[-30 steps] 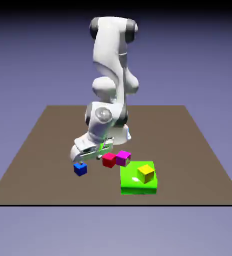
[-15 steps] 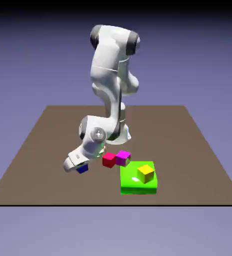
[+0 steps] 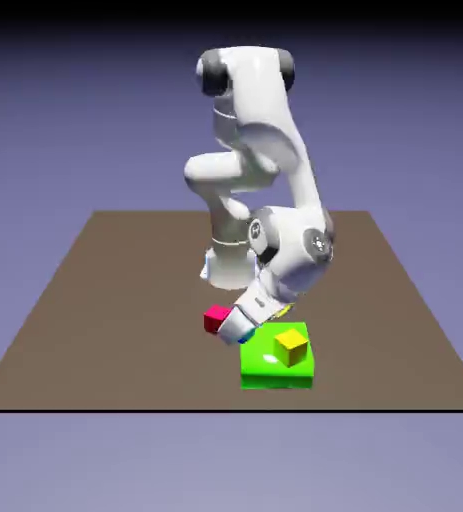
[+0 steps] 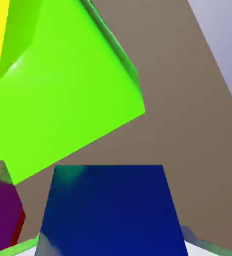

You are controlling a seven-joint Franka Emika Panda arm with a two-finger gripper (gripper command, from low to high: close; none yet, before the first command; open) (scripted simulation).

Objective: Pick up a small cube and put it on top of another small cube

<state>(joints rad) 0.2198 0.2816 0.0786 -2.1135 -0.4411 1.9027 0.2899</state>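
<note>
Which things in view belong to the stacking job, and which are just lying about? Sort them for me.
Job:
- blue cube, held in the gripper
- one base cube, not settled which: yellow cube, red cube or magenta cube

Lying about:
- green block, under the yellow cube
- the two cubes not used

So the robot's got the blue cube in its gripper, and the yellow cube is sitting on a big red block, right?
Nearly! The block under the yellow cube is green, not red; the exterior view shows it. The gripper does hold the blue cube.
</note>
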